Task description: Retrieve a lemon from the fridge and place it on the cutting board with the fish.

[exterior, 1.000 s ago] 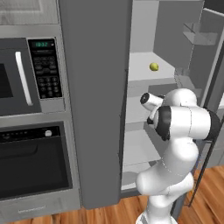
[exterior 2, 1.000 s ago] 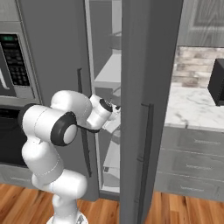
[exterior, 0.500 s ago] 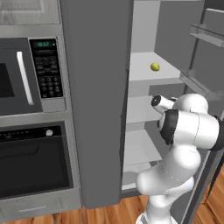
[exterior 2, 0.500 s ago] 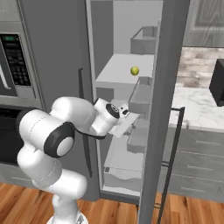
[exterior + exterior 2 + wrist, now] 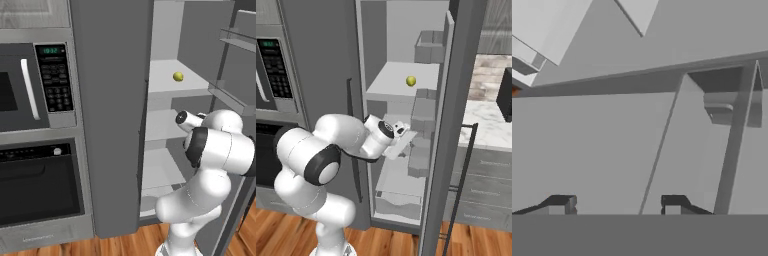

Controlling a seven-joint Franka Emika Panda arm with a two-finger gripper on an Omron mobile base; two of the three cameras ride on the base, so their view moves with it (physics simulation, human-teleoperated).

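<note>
The white arm (image 5: 210, 165) is rising from the floor right in front of the fridge (image 5: 112, 125) and bending its forearm in through the open right-hand doorway. In the right base view the gripper (image 5: 403, 135) is sitting at the mouth of the compartment, level with the middle shelf (image 5: 401, 125) and just beside the bins on the inside of the open door (image 5: 456, 115). In the hand view the gripper (image 5: 617, 204) is looking along flat grey surfaces, and its two dark fingers (image 5: 558, 204) are standing well apart with nothing between them, so they are spread and holding nothing.

Above and beyond the gripper, the lemon (image 5: 178, 76) is resting on the upper pale grey shelf (image 5: 170, 87), toward the back and on its own; in the right base view the lemon (image 5: 411, 80) is lying about midway across that shelf, well apart from the fingers. A grey bin (image 5: 428, 47) is hanging on the open door, higher than the lemon.

To the left of the fridge, the microwave (image 5: 30, 82) with its lit keypad is sitting over the black oven (image 5: 40, 185). Far to the right, a pale marble tabletop (image 5: 483, 125) is running along grey drawers (image 5: 481, 190), with a dark box-shaped object (image 5: 504, 102) standing on it at the picture's edge.
</note>
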